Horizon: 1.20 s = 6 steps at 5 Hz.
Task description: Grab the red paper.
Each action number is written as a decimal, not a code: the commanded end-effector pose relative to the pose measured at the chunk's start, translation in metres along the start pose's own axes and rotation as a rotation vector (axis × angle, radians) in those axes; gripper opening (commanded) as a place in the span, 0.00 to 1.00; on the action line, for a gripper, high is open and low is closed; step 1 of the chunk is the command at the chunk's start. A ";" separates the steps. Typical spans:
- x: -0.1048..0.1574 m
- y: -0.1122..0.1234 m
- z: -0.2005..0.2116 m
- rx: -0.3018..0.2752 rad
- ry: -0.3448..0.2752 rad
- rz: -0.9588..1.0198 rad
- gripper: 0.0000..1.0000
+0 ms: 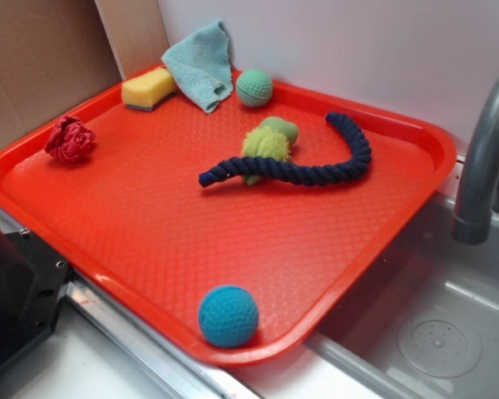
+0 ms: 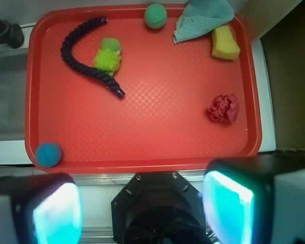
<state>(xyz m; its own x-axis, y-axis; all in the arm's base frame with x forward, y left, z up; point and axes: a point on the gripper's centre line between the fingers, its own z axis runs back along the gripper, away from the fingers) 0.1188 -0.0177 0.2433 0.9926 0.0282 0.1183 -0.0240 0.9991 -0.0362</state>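
- Tray (image 1: 374,249) of orange-red plastic sits beside a sink (image 1: 449,332), with a grey faucet (image 1: 482,158) rising at the sink's edge.
- The red paper (image 1: 69,139), a crumpled crimson wad, lies alone near one edge of the tray, not far from the corner where the sponge sits; in the wrist view it (image 2: 223,108) is close to the right-hand rim.
- A yellow sponge (image 1: 149,88) occupies that corner, touching a teal cloth (image 1: 201,60) that drapes over the rim.
- A green ball (image 1: 254,87) rests just beside the cloth along the far edge.
- A dark blue rope (image 1: 299,170) curves across the middle, lying against a fuzzy lime-green toy (image 1: 269,143).
- A blue ball (image 1: 229,316) sits in the near corner by the sink.
- The gripper (image 2: 142,211) hangs off the tray, beyond its edge, with fingers (image 2: 229,208) spread wide apart and nothing between them.
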 end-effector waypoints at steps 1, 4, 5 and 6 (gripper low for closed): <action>0.000 0.000 0.000 0.000 0.000 0.000 1.00; 0.038 0.116 -0.138 0.185 -0.009 0.525 1.00; 0.025 0.140 -0.155 0.237 -0.061 0.569 1.00; 0.015 0.160 -0.171 0.286 -0.086 0.598 1.00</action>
<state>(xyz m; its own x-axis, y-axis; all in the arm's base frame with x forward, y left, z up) 0.1534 0.1270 0.0629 0.7972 0.5656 0.2112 -0.5979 0.7880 0.1466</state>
